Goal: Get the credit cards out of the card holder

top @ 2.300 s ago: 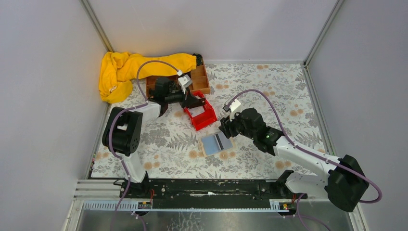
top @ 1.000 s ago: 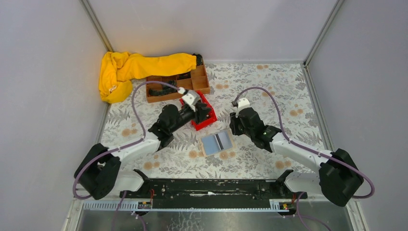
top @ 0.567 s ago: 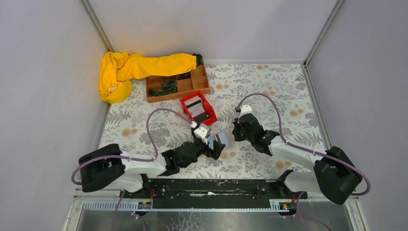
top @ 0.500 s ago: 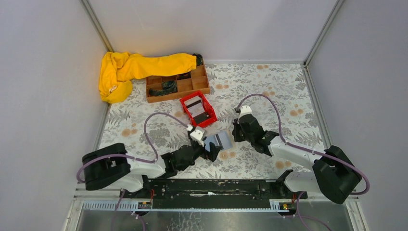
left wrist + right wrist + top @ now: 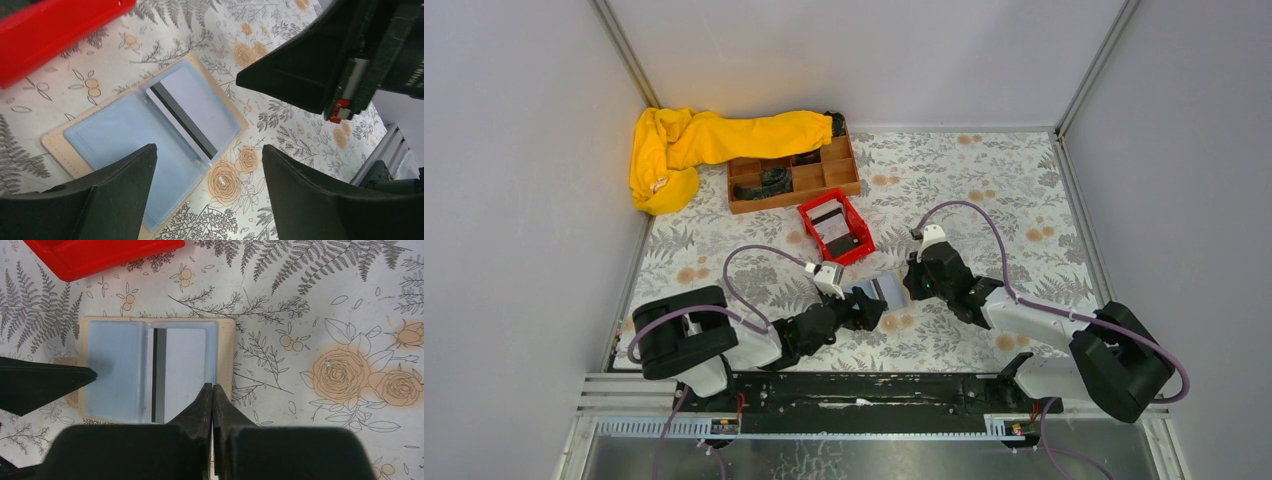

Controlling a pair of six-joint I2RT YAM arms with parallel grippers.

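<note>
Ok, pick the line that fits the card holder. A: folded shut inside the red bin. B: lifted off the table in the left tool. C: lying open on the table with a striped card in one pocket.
C: the card holder lies spread open on the table, a striped credit card in one pocket, and the left tool is open, gripping nothing.

card holder [image 5: 115, 370]: glossy plastic sleeves | bin [image 5: 100, 255]: shiny plastic | tray [image 5: 794, 197]: matt wood
</note>
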